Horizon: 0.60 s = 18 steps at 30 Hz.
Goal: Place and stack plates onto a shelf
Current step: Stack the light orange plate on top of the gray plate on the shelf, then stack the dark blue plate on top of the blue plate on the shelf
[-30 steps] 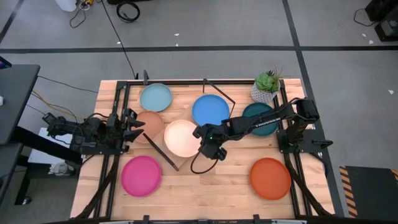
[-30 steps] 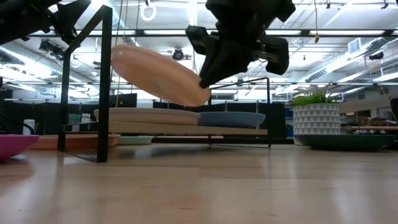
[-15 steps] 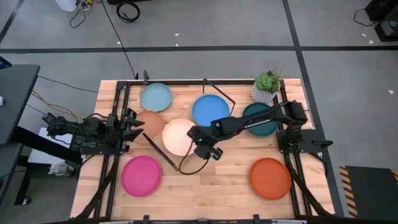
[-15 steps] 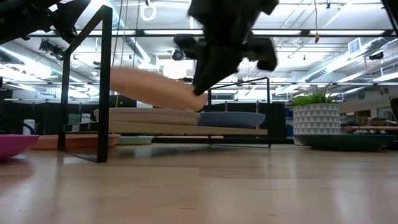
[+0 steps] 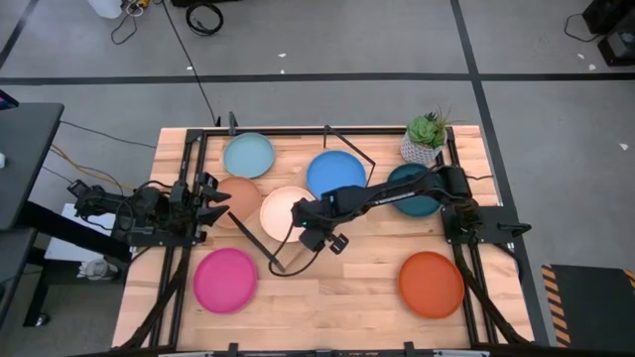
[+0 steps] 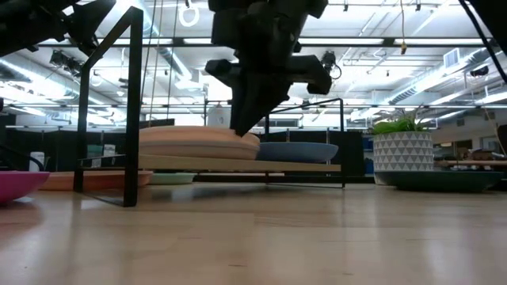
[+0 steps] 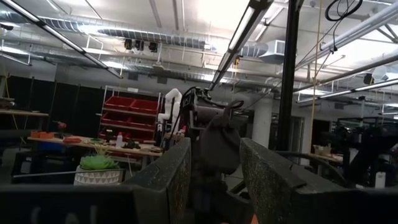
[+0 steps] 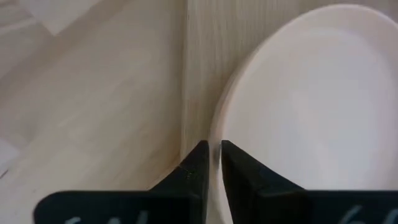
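cream plate (image 8: 311,106): cut off by the right wrist picture's edges, only part of the round shows; in the high view the right gripper (image 5: 310,224) covers its near rim
tan plate (image 5: 236,198): just its edge tucked under the cream plate and the left gripper (image 5: 211,201), so most of it shows
shelf (image 6: 238,165): from the low view it's just a thin edge, and what the cream plate sits on is hard to tell
left gripper fingers (image 7: 168,180): cut off at the bottom of the left wrist picture
pink plate (image 6: 20,184): clipped by the low view's left edge
teal plate (image 5: 417,193): partly under the right arm
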Available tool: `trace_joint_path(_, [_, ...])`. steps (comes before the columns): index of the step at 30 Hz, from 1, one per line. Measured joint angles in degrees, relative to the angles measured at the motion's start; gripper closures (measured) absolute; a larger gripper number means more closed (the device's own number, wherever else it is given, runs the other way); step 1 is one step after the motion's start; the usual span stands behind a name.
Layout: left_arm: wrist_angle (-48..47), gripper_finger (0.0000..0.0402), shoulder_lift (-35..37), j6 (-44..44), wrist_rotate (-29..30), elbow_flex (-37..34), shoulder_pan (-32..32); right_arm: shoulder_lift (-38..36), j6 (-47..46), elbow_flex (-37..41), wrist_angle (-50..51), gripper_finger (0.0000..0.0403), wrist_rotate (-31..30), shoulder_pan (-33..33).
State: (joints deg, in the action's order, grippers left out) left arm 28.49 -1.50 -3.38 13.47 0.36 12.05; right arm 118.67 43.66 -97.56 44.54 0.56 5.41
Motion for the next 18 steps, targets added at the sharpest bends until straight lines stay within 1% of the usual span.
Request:
trace_joint_path(6, [0.0,0.0256,0.0,0.0,0.0,0.0,0.0,-0.7,0.0,0.0,-0.5,0.0337,0.8,0.3])
trace_joint_path(10, [0.0,0.0256,0.0,0.0,0.0,0.0,0.0,-2.0,-0.7,0.0,0.1,0.0328,-2.9,1.5])
trace_joint_path(13, [0.0,0.0256,0.0,0.0,0.0,0.0,0.0,-3.6,-4.7,0.0,1.7,0.0324,-5.7,2.3])
trace_joint_path(18, [0.3,0.0256,0.0,0.1,0.0,0.0,0.0,-6.5,-14.2,0.0,10.4,0.0320,-6.0,3.7])
